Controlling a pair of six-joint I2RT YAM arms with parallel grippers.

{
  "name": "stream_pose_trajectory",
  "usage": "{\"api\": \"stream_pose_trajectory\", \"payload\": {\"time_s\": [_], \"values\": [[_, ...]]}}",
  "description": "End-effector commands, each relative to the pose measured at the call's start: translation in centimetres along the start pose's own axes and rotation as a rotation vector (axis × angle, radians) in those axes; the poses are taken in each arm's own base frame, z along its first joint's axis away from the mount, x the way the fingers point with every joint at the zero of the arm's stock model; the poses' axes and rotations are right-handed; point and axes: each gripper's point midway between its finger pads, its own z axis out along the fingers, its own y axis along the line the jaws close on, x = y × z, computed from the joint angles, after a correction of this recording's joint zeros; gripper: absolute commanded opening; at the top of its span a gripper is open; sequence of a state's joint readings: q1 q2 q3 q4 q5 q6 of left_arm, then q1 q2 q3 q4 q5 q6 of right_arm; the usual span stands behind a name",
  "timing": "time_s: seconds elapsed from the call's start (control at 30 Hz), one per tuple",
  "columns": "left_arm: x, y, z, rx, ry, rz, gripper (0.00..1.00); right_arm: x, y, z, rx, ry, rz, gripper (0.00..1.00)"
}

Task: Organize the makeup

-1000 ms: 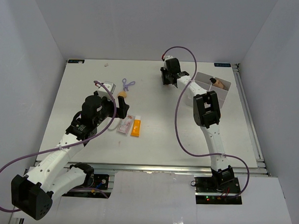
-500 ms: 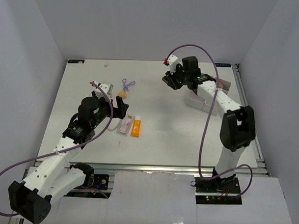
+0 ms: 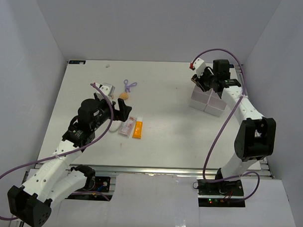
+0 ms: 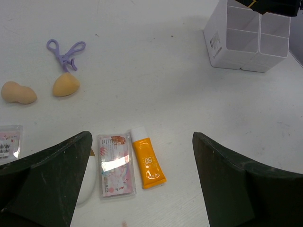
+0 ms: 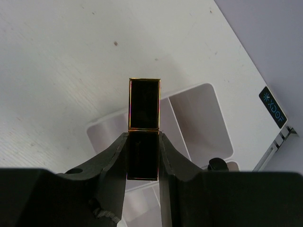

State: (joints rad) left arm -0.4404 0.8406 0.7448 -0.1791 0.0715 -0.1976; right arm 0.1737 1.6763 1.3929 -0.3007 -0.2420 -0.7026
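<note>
My right gripper [image 5: 144,137] is shut on a black-gold lipstick tube [image 5: 144,111], held above the white tray [image 5: 199,118] at the back right [image 3: 206,103]. A dark bottle cap [image 5: 217,164] shows in one compartment. My left gripper [image 4: 142,189] hangs open above the pink packet [image 4: 115,165] and the orange tube [image 4: 147,163], which lie side by side. A white oval [image 4: 87,182] lies just left of the packet. Two beige sponges [image 4: 65,85] [image 4: 18,93] and the purple looped tool [image 4: 66,49] lie farther back on the left.
A small clear packet [image 4: 9,144] lies at the left edge of the left wrist view. The table's back-right corner and its metal rail [image 3: 251,112] run close behind the tray. White walls enclose the table on three sides.
The right arm has swung right from the back middle of the table to above the tray, carrying the lipstick tube. The left arm has shifted only slightly.
</note>
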Motion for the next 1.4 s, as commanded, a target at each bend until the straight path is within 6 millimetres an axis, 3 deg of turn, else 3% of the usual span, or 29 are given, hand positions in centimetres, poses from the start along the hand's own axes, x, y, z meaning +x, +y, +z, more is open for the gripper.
{"api": "stream_pose_trajectory", "payload": {"time_s": [0.0, 0.6, 1.37], "values": [[-0.5, -0.3, -0.3, 0.015, -0.023, -0.004, 0.98, 0.2, -2.3, 0.0, 0.038, -0.042, -0.017, 0.12], [-0.2, -0.2, -0.2, 0.016, -0.016, -0.001, 0.98, 1.5, -7.2, 2.9, 0.164, 0.006, -0.082, 0.19], [-0.2, -0.2, -0.1, 0.016, -0.014, -0.003, 0.98, 2.6, -9.0, 2.1, 0.251, 0.072, -0.181, 0.31]]}}
